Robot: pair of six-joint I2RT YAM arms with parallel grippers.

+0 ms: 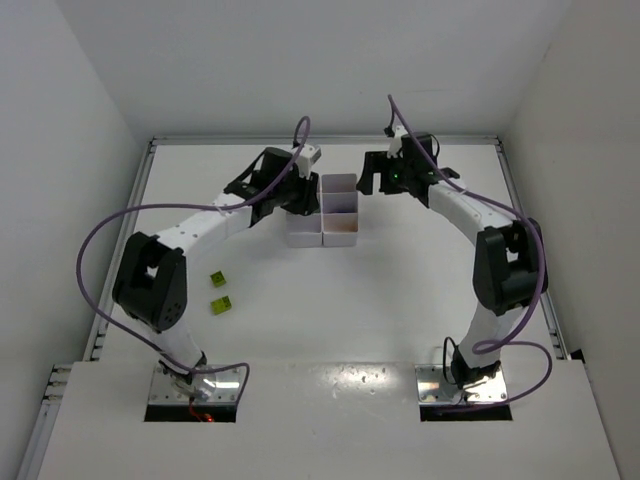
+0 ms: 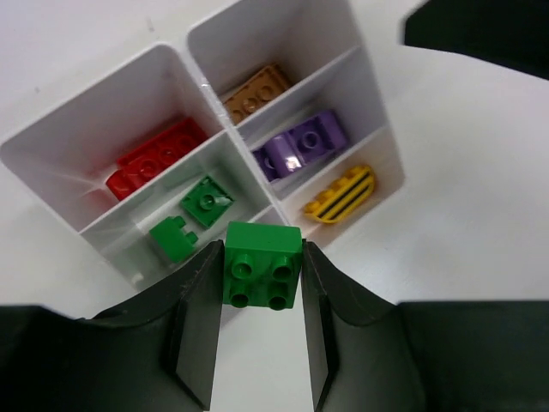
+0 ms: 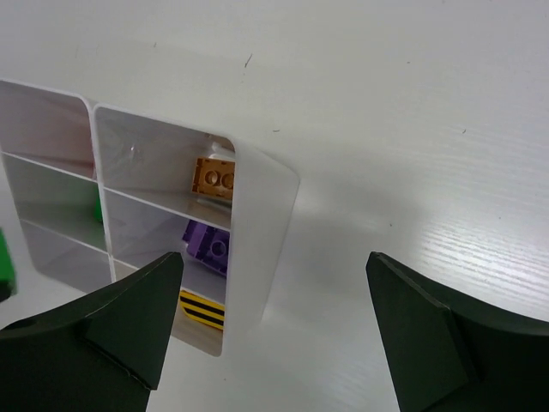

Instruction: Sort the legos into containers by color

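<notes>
Left wrist view: the left gripper (image 2: 262, 257) pinches a square, four-stud green brick (image 2: 262, 279) over the white tray's (image 2: 283, 39) near edge, by the green compartment. The right gripper (image 3: 273, 266) gapes wide beside the tray's outer wall, with the table (image 3: 412, 129) beyond.

tray (image 2: 292, 39): white plastic, smooth, semi-gloss, light sheen on walls
green brick (image 2: 262, 266): moulded plastic, smooth, satin
purple brick (image 2: 300, 146): plastic, glossy, bright highlight
L fingers (image 2: 196, 330): black, matt, plastic-looking
table (image 3: 429, 129): white, matt, faint grain + small scuffs
</notes>
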